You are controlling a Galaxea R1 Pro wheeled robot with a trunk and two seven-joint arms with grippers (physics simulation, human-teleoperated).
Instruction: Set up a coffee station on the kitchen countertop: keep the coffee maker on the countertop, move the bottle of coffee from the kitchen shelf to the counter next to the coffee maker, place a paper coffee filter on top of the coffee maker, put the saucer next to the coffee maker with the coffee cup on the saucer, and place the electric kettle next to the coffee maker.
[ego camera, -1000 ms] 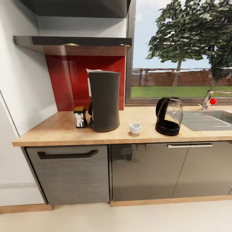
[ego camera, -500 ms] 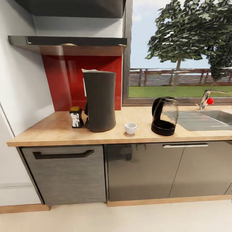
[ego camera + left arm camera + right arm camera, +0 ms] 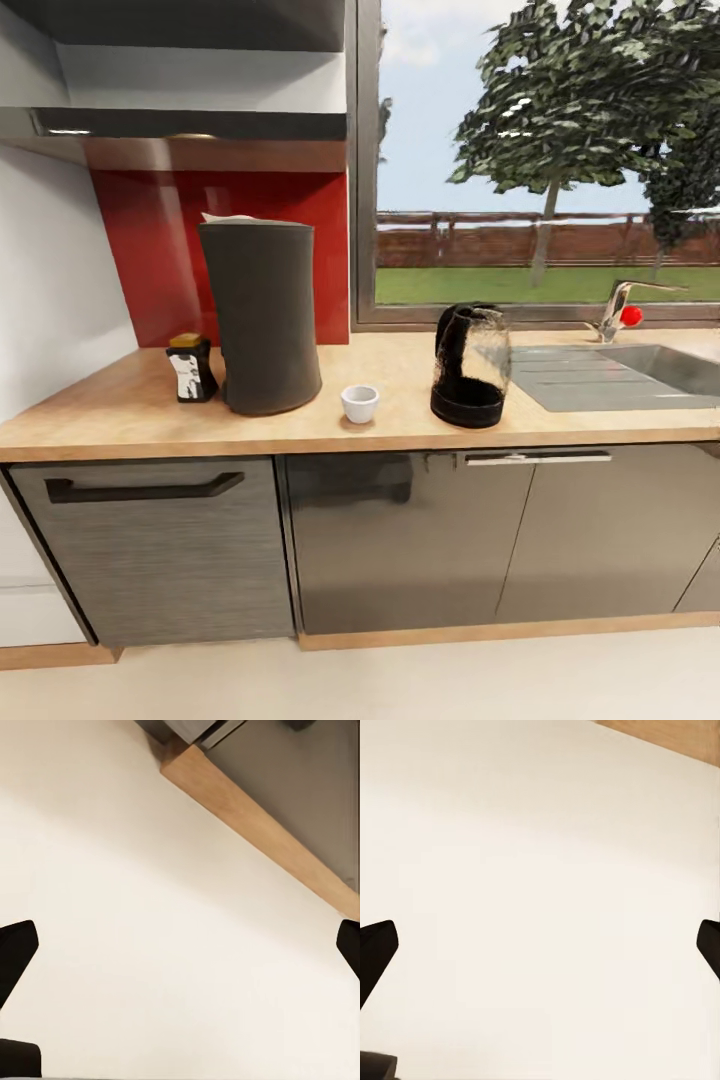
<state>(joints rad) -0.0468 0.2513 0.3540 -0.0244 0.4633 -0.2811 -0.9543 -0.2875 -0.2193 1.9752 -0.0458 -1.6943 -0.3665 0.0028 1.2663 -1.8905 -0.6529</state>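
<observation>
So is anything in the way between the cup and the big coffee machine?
No. The cup stands on bare counter just right of the coffee machine; the kettle is on the cup's far side.

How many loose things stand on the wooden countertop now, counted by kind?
Coffee maker: 1
Bottle of coffee: 1
Coffee cup: 1
Electric kettle: 1
Total: 4
All four stand on the kitchen countertop.
</observation>
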